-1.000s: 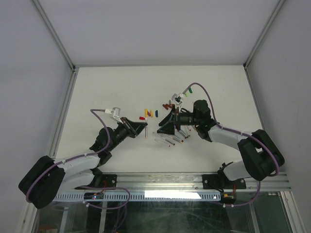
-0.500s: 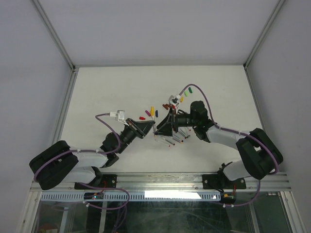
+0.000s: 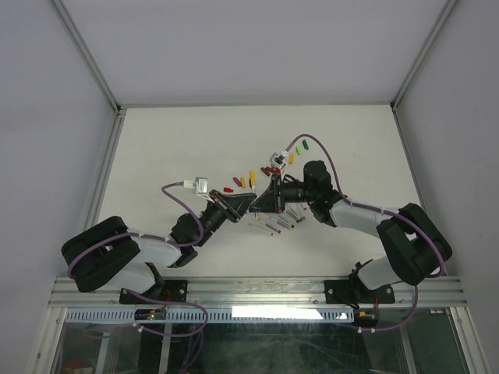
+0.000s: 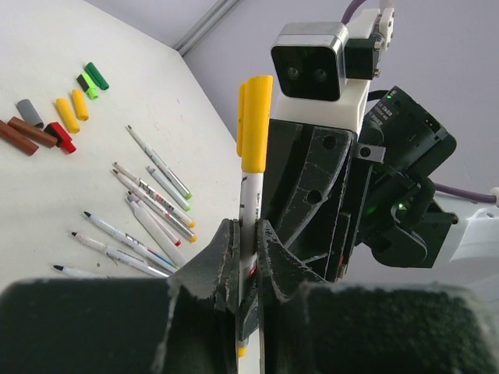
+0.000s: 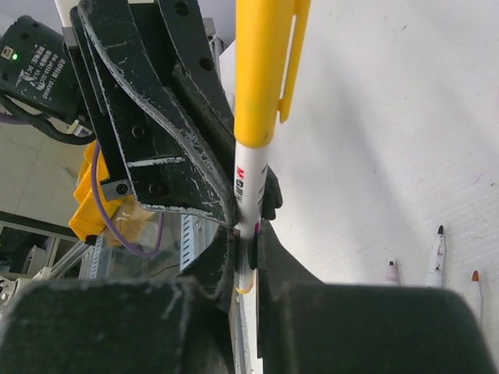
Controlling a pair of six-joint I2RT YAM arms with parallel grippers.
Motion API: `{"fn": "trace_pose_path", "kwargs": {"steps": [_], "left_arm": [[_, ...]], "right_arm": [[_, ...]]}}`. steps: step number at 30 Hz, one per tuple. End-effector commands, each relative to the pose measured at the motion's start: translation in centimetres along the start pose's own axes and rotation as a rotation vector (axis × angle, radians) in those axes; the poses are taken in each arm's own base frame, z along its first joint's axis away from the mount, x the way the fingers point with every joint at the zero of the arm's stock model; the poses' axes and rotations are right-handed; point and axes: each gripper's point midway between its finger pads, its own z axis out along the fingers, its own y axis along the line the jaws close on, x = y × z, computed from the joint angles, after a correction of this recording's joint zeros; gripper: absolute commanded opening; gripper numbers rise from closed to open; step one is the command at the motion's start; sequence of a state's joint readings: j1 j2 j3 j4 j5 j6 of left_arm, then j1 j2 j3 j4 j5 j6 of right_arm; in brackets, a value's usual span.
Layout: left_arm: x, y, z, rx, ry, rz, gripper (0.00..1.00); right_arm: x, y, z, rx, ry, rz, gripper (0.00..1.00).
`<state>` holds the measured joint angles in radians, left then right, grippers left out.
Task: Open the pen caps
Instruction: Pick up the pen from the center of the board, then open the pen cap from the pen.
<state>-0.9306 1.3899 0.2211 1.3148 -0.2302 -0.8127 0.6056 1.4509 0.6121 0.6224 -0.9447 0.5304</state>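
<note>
Just now, in the top external view, the left hand (image 3: 245, 205) has been brought in against the right hand (image 3: 262, 202) over the white table (image 3: 156, 140), and the right hand, wide a second ago, is now shut. Between them a slim white plastic pen (image 3: 250, 193) topped by a yellow bullet-shaped plastic cap (image 3: 251, 176) is held upright.

From the left wrist, the left hand (image 4: 248, 243) is seen clamped on the pen's barrel, its cap not yet pulled off. Loose coloured caps (image 4: 66, 115) and uncapped pens (image 4: 158, 164) lie on the table beyond.

From the right wrist, the right hand (image 5: 245, 235) is closed on the same pen, apparently near its bottom end, though the contact is partly hidden. A two-handed hold is thus gained, so the left hand's release can be expected next.
</note>
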Motion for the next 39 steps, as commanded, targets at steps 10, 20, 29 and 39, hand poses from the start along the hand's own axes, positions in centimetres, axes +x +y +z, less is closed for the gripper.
{"fn": "trace_pose_path", "kwargs": {"steps": [10,20,29,39], "left_arm": [[-4.4,-2.9,-0.6,0.051,-0.129,0.030,0.67],[-7.1,-1.3,0.8,-0.096,-0.019,0.084,0.99],[-6.5,-1.1,3.9,-0.192,0.091,0.118,0.59],[-5.0,-0.9,5.0,-0.204,0.161,0.095,0.16]], "right_arm": [[-2.6,1.9,-0.2,-0.059,0.032,-0.062,0.00],[-3.2,1.1,-0.6,0.030,0.111,-0.158,0.00],[-2.9,0.6,-0.6,0.060,0.137,-0.161,0.00],[-3.0,0.5,-0.6,0.077,0.141,-0.169,0.00]]}}
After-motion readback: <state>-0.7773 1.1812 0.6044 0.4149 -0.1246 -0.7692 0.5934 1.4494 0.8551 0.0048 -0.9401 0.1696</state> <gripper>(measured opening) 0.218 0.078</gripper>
